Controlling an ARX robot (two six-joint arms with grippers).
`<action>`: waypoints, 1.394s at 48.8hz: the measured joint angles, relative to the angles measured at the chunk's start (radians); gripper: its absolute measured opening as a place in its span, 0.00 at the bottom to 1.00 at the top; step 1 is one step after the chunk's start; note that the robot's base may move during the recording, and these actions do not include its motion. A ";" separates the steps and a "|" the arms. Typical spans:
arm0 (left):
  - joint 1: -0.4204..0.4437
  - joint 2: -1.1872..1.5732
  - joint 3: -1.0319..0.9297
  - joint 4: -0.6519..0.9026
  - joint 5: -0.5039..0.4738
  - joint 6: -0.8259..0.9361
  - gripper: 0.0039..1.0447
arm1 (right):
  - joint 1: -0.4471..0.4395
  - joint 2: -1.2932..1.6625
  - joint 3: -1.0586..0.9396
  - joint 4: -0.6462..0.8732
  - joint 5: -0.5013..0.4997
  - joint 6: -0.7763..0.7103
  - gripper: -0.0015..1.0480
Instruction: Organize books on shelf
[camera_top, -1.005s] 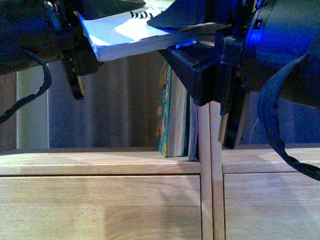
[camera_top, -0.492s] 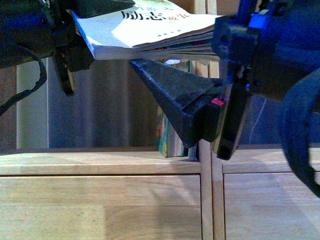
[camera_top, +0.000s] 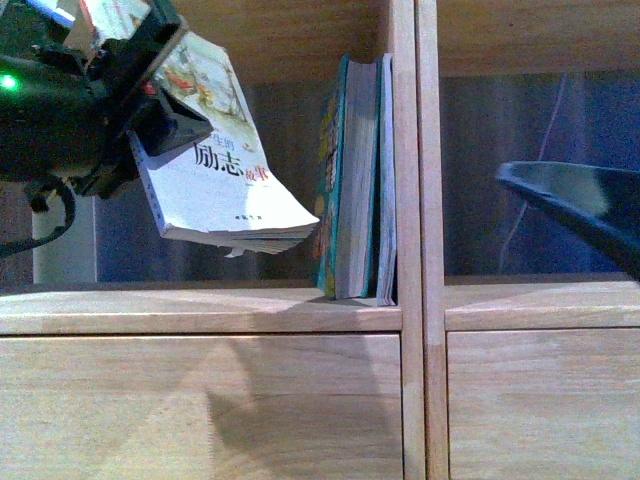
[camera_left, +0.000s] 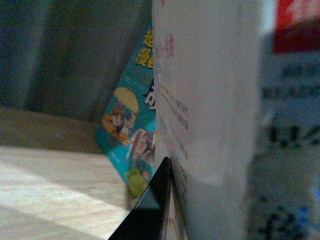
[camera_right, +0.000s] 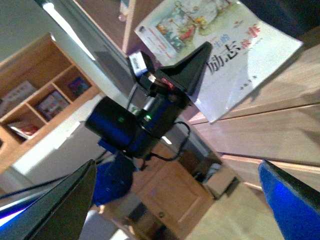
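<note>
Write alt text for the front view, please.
The left pincer holds a white book tilted above the shelf board, left of several books standing upright against the centre divider. A dark finger of the right pincer shows at right.

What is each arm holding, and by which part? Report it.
The left gripper holds the white book by its left edge; the right gripper is open, holding nothing.

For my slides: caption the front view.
Left gripper holds white book tilted beside upright books against the shelf divider.
</note>
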 joint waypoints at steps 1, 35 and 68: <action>-0.006 0.010 0.014 -0.008 -0.014 0.040 0.14 | -0.019 -0.024 -0.005 -0.032 -0.007 -0.018 0.93; -0.082 0.519 0.631 -0.174 -0.270 0.636 0.14 | -0.367 -0.320 -0.027 -0.372 -0.159 -0.359 0.93; -0.125 0.646 0.624 -0.015 -0.321 0.779 0.31 | -0.368 -0.320 -0.027 -0.372 -0.159 -0.359 0.93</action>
